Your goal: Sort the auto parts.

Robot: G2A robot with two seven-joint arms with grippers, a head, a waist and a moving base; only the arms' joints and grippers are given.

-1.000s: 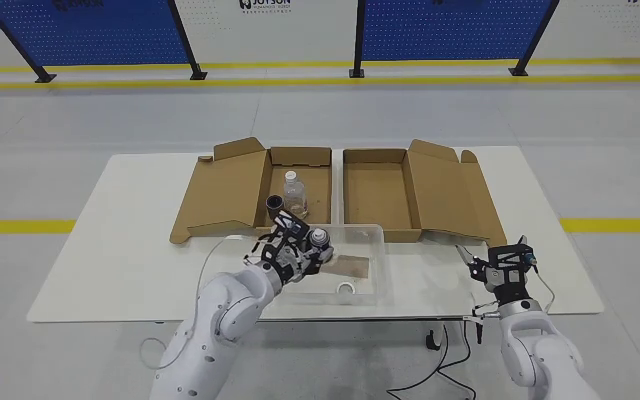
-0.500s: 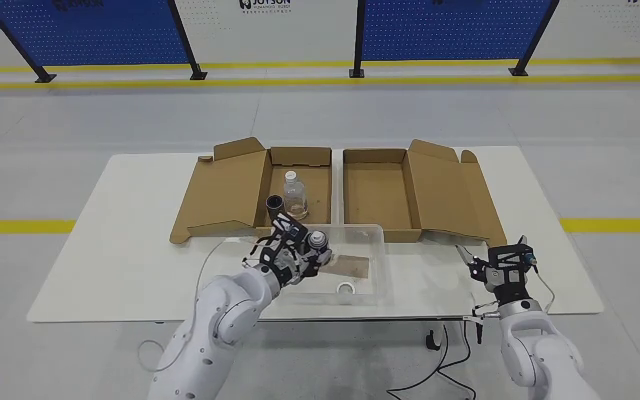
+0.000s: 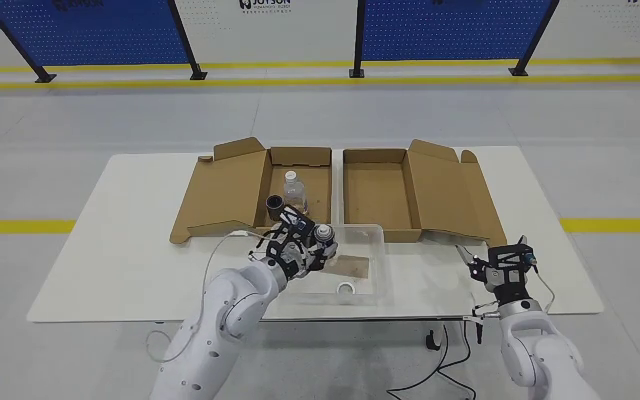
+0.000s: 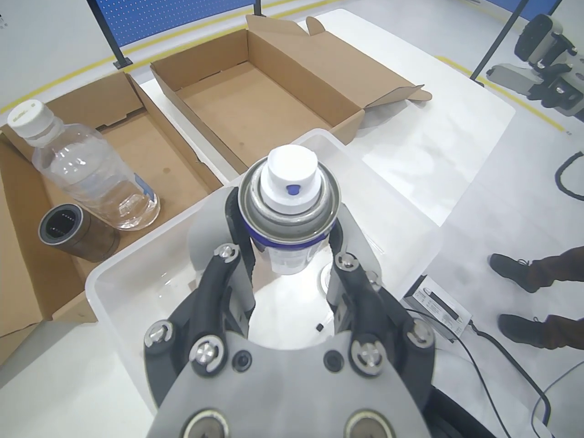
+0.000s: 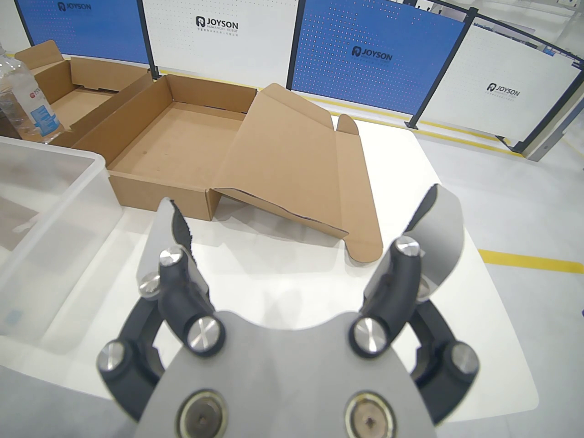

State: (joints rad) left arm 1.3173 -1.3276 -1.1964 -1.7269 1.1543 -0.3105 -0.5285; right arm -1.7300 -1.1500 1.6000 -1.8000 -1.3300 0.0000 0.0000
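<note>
The left gripper is holding the spray can upright over the clear bin, jaws clenching its body. The slick metal could slip loose on the carry if the grip is light; I can't quite tell. A bottle and dark sleeve are crowding the near end of the left box, with the bin wall standing between. The right gripper is hovering over the counter, jaws released.

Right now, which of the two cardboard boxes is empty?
The cardboard box nearer the right end effector: bare floor. The other box holds a water bottle and a dark cylindrical part.
</note>
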